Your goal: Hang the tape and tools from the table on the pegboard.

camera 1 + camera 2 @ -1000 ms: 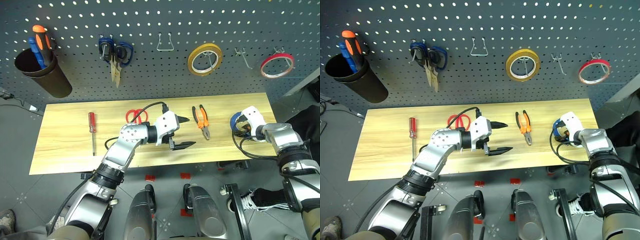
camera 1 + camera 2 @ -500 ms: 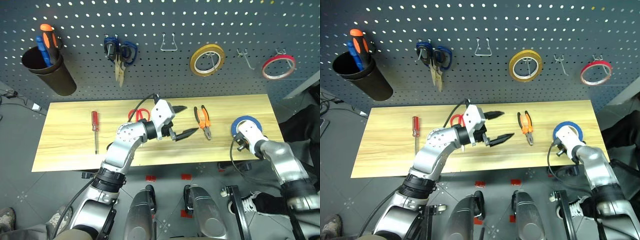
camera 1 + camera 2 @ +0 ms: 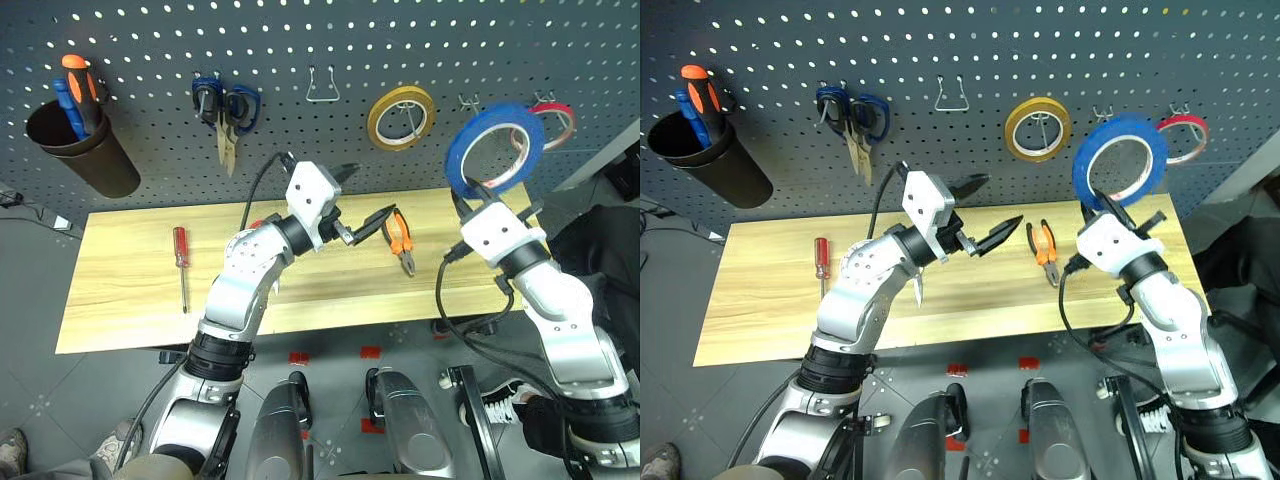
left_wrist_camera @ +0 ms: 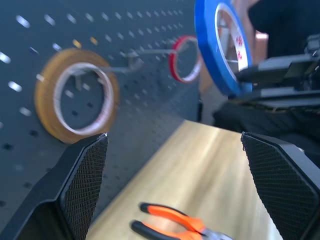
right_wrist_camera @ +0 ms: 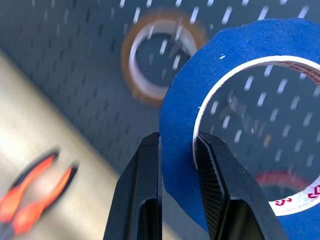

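Behind your right hand (image 5: pixel 177 150) stood the pegboard (image 3: pixel 300 140); it clamped the blue tape (image 3: pixel 492 150) (raised upright), your left hand (image 3: pixel 362 200) spread apart.

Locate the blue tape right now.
In the head views the blue tape is up off the table, pinched by its rim in the right gripper, held before the pegboard between the yellow tape ring and red tape ring.

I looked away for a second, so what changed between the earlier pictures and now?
The right gripper has lifted the blue tape off the table toward the pegboard. The left gripper rose, open. Pliers and screwdriver stayed put.
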`<state>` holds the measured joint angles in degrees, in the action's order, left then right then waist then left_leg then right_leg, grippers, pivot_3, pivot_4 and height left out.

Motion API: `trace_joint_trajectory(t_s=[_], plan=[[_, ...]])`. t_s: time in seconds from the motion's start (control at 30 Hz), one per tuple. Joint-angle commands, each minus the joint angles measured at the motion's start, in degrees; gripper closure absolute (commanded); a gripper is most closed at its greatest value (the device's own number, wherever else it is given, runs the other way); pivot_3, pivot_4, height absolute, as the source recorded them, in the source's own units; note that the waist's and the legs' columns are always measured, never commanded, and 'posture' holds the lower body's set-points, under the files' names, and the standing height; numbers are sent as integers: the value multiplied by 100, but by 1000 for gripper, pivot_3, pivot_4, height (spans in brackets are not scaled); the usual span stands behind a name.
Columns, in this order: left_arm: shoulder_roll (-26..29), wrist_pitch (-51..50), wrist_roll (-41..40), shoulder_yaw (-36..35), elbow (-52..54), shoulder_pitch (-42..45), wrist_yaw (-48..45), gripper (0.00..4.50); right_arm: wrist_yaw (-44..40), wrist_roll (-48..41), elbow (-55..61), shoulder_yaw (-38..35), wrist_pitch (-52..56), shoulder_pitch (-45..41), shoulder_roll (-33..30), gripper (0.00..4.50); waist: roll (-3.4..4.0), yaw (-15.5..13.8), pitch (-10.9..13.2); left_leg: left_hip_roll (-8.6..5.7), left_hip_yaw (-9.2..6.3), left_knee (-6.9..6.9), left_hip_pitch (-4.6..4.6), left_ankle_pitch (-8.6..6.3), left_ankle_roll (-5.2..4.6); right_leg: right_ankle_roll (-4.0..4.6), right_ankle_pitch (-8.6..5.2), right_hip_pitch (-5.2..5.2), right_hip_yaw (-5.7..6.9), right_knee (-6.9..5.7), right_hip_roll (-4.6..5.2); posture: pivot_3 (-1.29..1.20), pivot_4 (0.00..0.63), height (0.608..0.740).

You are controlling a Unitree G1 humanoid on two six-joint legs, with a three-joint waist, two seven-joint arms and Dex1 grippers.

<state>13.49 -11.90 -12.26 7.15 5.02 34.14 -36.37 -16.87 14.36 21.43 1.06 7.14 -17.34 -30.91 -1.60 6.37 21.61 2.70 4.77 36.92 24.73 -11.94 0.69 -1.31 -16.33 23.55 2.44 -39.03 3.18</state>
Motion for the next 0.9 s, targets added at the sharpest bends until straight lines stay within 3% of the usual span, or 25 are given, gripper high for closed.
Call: trace_joint_trajectory(t_s=[0.03,0.37,0.57,0.73,0.9], plan=[[-48,106,4,-19,97,52,79,0,-124,-359,-549,-261,-156,-410,30,3843,-1,3,0,0,0,-1,0,0,0,7,4,0,1,1,0,-268,331,740],[-31,249,79,19,-101,24,76,0,-703,-1230,-2114,-341,-688,-1363,113,3843,-1,11,-1,1,3,-2,1,-2,-4,10,5,0,3,1,4,-261,329,740],[516,619,293,-88,-558,-118,-258,0,-651,-1279,-1782,-238,-487,-1009,358,1928,0,9,-1,3,2,-2,1,-2,-4,10,6,1,4,-1,3,-254,333,740],[1314,920,328,-173,-1045,-349,-913,0,-511,-1264,-899,-53,600,-327,719,113,1,10,-1,5,3,-3,1,-2,-3,10,6,2,4,-2,7,-257,340,740],[2120,1400,483,-160,-1678,-568,-1590,0,-78,-1259,-377,190,2467,-102,1421,47,1,14,-2,10,5,-1,0,-1,-2,13,6,10,1,-10,5,-258,344,740]])
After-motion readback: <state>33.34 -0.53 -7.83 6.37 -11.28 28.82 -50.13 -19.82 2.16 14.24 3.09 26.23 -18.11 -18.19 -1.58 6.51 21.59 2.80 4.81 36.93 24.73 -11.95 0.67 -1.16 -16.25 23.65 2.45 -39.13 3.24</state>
